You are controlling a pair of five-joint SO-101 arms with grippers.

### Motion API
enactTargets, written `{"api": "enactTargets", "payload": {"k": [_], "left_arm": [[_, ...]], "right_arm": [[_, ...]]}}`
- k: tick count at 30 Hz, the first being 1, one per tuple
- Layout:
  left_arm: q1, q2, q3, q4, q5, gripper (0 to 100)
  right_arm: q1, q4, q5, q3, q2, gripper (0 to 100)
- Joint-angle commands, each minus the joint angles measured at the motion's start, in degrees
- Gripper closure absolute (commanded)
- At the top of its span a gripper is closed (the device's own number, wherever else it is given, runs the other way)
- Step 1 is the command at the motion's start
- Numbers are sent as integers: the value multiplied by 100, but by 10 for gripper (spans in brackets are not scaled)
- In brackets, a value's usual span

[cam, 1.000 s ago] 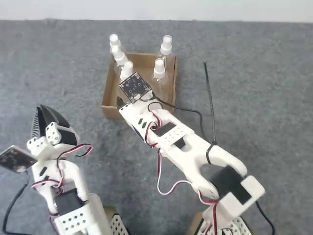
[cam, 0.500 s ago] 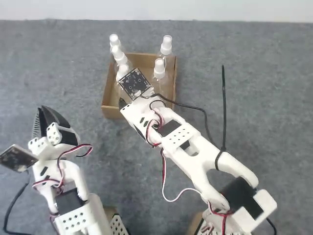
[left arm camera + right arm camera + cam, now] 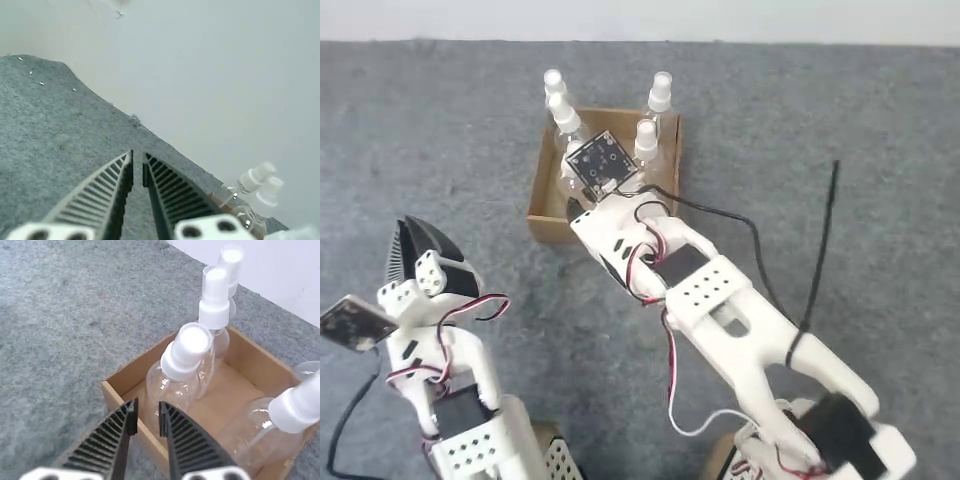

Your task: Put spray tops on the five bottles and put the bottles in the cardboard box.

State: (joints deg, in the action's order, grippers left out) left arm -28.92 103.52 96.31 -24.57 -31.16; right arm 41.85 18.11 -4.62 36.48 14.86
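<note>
We judge last step: capped spray bottles [image 3: 182, 360] in cardboard box [image 3: 131, 371], nearest just past right gripper [image 3: 147, 410], fingers narrow, holding nothing. Left gripper [image 3: 138, 160] fingers narrow too. Next we back away gently

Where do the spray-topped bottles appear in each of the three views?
High view: bottles in the cardboard box, past the right arm.
Left wrist view: two spray tops beyond the left gripper, against the wall.
Right wrist view: just beyond the right gripper.
Shared landmark: grey carpet.
</note>
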Motion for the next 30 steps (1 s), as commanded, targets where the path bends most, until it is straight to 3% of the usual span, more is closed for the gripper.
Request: {"api": "enactTargets", "payload": {"k": [1, 5, 10, 19, 30], "left_arm": [[18, 114, -66, 149, -53, 966], [132, 114, -57, 141, -53, 966], [818, 105, 22, -141, -26, 966], [1565, 105, 22, -615, 396, 966], [1670, 105, 22, -659, 624, 966]], "right_arm": [[4, 444, 44, -70, 804, 991], [-4, 760, 44, -62, 1209, 991], [-101, 541, 44, 325, 1807, 991], [-857, 400, 44, 651, 2835, 991], [-1648, 760, 44, 958, 4171, 992]]}}
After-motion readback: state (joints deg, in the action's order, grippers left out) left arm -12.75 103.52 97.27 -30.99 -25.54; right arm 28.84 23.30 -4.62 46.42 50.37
